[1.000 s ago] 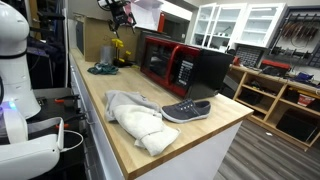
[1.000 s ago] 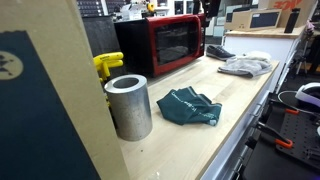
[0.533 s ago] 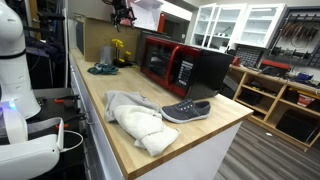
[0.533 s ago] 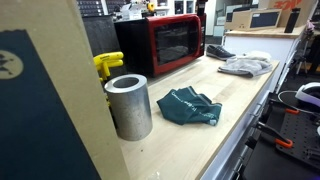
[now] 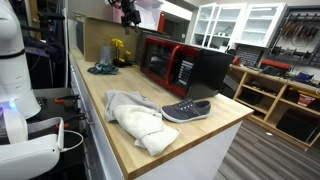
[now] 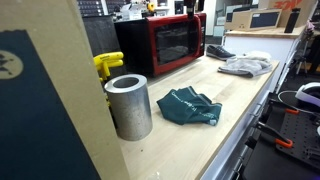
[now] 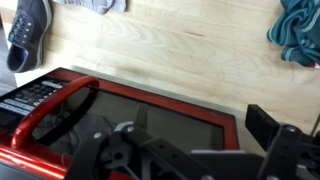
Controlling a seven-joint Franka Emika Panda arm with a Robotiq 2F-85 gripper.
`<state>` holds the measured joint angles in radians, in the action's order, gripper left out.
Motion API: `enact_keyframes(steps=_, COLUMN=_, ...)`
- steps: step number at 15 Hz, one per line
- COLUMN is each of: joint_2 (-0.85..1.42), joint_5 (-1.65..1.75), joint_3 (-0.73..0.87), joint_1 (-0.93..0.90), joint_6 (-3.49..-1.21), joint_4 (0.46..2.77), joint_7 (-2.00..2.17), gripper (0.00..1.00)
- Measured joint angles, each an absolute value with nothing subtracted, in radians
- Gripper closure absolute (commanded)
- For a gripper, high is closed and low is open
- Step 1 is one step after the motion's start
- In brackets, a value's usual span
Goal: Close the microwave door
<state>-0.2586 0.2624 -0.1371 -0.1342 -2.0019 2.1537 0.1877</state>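
Observation:
The microwave (image 5: 200,60) stands at the back of the wooden counter, with a glossy red front and a black casing. It also shows in an exterior view (image 6: 133,45). The microwave door (image 5: 156,62) lies flush with the front in both exterior views (image 6: 172,42). In the wrist view its red frame and dark glass (image 7: 150,115) fill the lower half, beside the control strip (image 7: 25,95). My gripper (image 5: 127,10) hangs above the microwave, apart from it. In the wrist view my gripper (image 7: 165,140) is open and empty, with one dark finger (image 7: 272,130) at the right.
A grey shoe (image 5: 186,110) and a pale cloth (image 5: 135,118) lie near the counter's front end. A teal cloth (image 6: 190,107), a metal cylinder (image 6: 128,105) and a yellow object (image 6: 107,66) are at the other end. Shelves stand beyond the counter.
My gripper has moved up and sideways above the microwave, nearly leaving the top of the exterior view. The microwave and the other things have not moved.

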Motion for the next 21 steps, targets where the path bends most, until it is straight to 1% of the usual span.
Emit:
enact_keyframes(steps=7, joint_2=-0.243, joint_5=0.255, joint_3=-0.135, joint_1=-0.066, joint_6=-1.981, joint_4=2.06, joint_7=0.341, gripper=0.0)
enact_keyframes(steps=15, joint_2=-0.244, joint_5=0.253, joint_3=-0.135, joint_1=-0.056, joint_6=-1.958, joint_4=1.967, joint_7=0.367, gripper=0.0)
enact_keyframes(steps=21, joint_2=-0.255, joint_5=0.256, joint_3=-0.14, joint_1=-0.056, joint_6=-1.958, joint_4=1.954, joint_7=0.382, gripper=0.0)
